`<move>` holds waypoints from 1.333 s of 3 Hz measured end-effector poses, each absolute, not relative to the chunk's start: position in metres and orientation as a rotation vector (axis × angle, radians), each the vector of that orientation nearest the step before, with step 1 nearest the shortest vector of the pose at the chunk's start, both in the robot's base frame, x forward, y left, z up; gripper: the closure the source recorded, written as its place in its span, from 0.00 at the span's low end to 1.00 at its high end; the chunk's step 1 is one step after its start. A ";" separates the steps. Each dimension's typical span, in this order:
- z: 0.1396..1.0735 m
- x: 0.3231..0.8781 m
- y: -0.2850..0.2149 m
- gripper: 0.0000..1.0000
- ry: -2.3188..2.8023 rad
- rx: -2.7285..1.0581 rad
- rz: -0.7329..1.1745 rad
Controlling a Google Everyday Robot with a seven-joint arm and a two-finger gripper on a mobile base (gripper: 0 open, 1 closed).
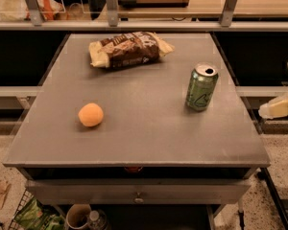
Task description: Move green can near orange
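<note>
The green can (201, 87) stands upright on the right side of the grey table (144, 143), its silver top open. The orange (90, 114) lies on the left side of the table, well apart from the can. My gripper (285, 87) is at the right edge of the view, off the table and to the right of the can. Only two pale fingers (278, 107) show, apart from each other, with nothing between them.
A brown and cream snack bag (127, 48) lies at the back of the table. A railing with metal posts (110, 6) runs behind it. A drawer front (139, 191) sits below the table's near edge, with a cup (79, 218) underneath.
</note>
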State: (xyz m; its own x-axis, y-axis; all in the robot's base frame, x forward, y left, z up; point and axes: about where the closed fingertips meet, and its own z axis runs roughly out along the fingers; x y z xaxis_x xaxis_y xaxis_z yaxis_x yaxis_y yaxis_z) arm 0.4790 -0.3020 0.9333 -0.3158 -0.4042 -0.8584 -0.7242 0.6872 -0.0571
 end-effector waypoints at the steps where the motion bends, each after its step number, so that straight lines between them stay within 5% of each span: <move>1: 0.926 0.483 -0.278 0.00 1.930 -0.914 0.515; 4: 0.900 0.511 -0.212 0.00 1.803 -1.055 0.559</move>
State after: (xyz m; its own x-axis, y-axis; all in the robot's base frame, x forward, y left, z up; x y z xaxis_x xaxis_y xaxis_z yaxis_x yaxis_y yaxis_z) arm 0.5112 -0.2117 0.8996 -0.1870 -0.4195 -0.8883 -0.8483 0.5249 -0.0693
